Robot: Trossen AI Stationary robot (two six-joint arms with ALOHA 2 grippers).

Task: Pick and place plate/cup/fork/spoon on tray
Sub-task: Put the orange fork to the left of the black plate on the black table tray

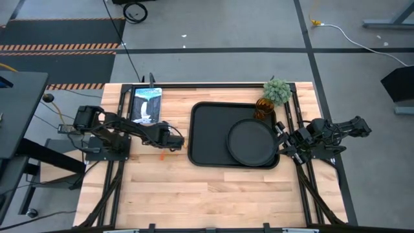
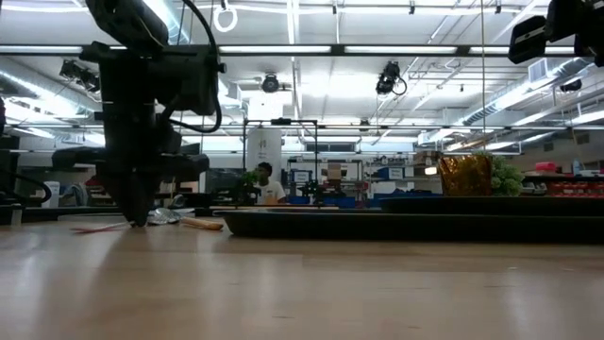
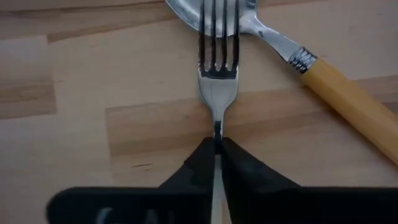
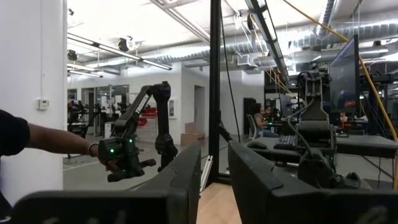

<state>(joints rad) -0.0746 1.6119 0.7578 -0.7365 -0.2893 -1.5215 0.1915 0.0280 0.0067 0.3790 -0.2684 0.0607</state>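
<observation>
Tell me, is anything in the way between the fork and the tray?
Nothing visible blocks it. The left gripper is shut on the fork, whose tines lie over the spoon. Only bare table separates them from the tray, whose left half is free.

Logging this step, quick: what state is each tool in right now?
Left tool: closed on the fork, down at the table.
Right tool: open, holding nothing, beside the tray.
</observation>
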